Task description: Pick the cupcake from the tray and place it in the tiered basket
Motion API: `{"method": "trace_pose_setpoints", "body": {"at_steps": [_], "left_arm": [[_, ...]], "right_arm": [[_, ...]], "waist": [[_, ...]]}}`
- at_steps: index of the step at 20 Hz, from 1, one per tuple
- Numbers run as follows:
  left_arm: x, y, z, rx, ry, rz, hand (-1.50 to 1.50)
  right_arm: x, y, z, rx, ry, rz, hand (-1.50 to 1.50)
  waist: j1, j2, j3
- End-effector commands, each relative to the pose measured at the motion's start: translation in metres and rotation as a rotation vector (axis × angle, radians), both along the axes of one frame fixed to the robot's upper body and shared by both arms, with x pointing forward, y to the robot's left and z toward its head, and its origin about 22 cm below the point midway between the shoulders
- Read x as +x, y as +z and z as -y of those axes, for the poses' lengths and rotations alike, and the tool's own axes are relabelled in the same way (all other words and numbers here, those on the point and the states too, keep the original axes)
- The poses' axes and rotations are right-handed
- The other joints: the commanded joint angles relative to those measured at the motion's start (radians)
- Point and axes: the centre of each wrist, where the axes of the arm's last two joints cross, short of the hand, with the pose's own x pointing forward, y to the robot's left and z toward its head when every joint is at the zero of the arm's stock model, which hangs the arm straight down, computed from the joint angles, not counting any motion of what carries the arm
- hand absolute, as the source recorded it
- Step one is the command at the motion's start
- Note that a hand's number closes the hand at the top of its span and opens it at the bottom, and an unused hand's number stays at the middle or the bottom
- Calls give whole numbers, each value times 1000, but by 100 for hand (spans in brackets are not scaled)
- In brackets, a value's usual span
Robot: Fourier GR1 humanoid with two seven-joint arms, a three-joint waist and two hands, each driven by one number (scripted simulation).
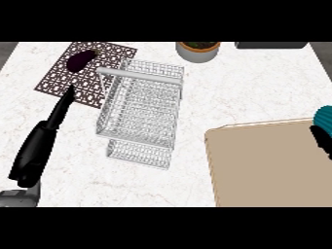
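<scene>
A white marble-patterned table [269,82] with faint veins fills nearly the whole view; a strip of grey floor shows past its far left corner.

Nearest, at the lower left, the grey left forearm comes in, and the black left hand [33,154] lies over the table with its fingers stretched straight towards the far side, holding nothing. At the lower right sits a flat tan rectangular tray [269,165] with a thin raised rim.

At the tray's far right corner, against the view's right edge, the black right hand [328,142] is curled round a cupcake in a ribbed teal paper case [331,118]; a bit of its topping shows at the very edge. Whether the cupcake touches the tray cannot be told.

Left of the tray stands a silver wire tiered basket [141,112], its smaller lower tier nearer and the larger tier beyond it.

Farther left lies a brown latticed mat [89,90] bearing a dark purple rounded thing [79,60]. At the far edge stand a grey pot with soil [197,50] and, to its right, a dark flat object [270,44].
</scene>
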Motion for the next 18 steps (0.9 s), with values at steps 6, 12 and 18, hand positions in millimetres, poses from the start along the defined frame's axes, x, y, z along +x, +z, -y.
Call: {"method": "trace_pose_setpoints", "body": {"at_steps": [6, 12, 18], "left_arm": [[15, 9, -3, -6, -4, 3, 0], [4, -11, 9, 17, -23, -4, 0], [13, 5, 14, 0, -16, 11, 0]], "right_arm": [[3, 69, -85, 84, 94, 73, 150], [17, 107, -148, 110, 84, 20, 150], [66, 106, -199, 170, 117, -48, 150]], "waist": [[13, 2, -1], [16, 1, -1], [20, 5, 0]]}}
